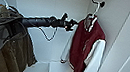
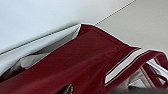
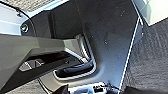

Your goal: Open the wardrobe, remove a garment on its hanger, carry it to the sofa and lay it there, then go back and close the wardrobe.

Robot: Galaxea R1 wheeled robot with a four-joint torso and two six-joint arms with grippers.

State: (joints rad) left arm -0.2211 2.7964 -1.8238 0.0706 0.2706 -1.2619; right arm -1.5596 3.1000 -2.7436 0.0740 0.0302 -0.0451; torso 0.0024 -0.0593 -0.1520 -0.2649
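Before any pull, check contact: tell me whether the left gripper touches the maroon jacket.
Cannot tell: in the head view the left gripper's tip meets the maroon jacket's shoulder edge; neither contact nor gap shows plainly.

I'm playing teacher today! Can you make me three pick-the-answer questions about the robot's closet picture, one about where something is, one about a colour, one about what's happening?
1. Where does the maroon jacket hang?
A. wardrobe's right side
B. on the floor
C. on a chair

2. What colour are its sleeves?
A. black
B. white
C. yellow

3. What is the wardrobe like?
A. shut
B. open
C. tipped over

Answers: 1 A, its white hanger hooks on a peg at the right, opposite the olive-green jacket. 2 B, white sleeve beside the maroon body. 3 B, the inside shows, with the left gripper reaching in.
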